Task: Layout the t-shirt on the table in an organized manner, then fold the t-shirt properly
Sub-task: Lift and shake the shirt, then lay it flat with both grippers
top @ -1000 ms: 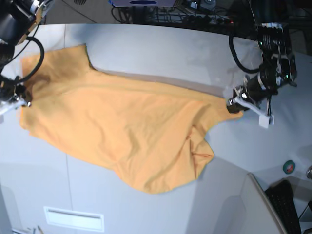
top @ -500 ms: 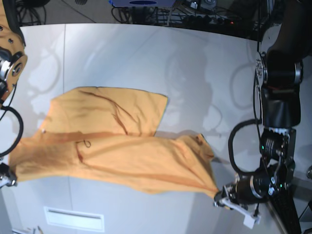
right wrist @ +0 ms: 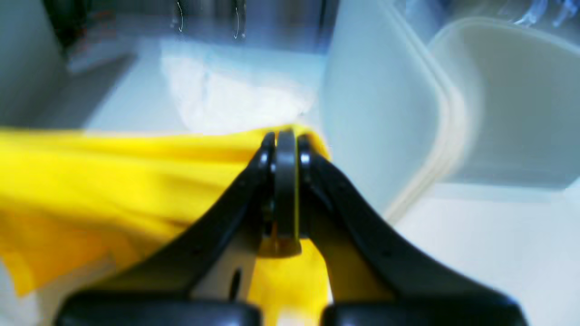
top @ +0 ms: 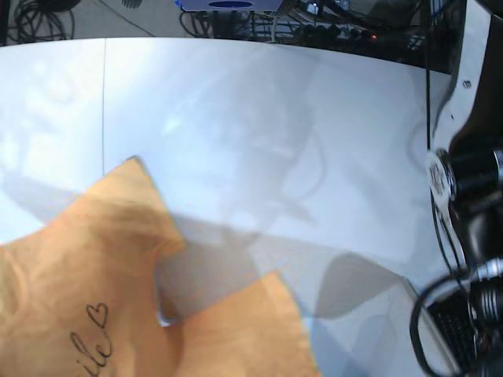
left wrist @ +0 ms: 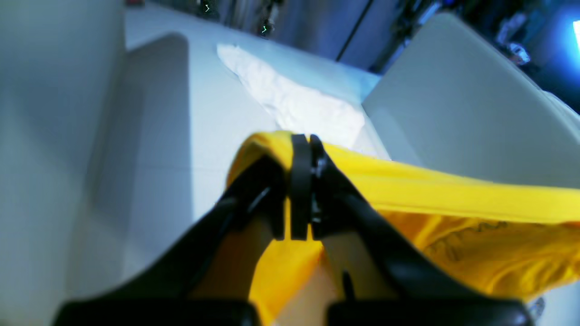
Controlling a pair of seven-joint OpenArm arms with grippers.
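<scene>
The light orange t-shirt [top: 94,267] fills the lower left of the base view, close to the camera, with black line markings [top: 90,330] and a small heart facing up. It hangs over the pale table [top: 275,118] and casts a shadow on it. Neither gripper shows in the base view. In the left wrist view my left gripper [left wrist: 302,149] is shut on a bunched edge of the t-shirt [left wrist: 453,199], which stretches off to the right. In the right wrist view my right gripper [right wrist: 285,145] is shut on another edge of the t-shirt [right wrist: 113,172], which stretches to the left.
A thin dark seam [top: 104,102] crosses the table. The left arm's black links [top: 471,196] stand at the right edge. Cables and equipment [top: 314,20] lie beyond the far edge. Both wrist views show a white crumpled cloth [left wrist: 299,99] and pale bins [right wrist: 498,90].
The shirt has risen from the middle of the table close to the camera, more of its markings now showing. Both grippers have left the base view.
</scene>
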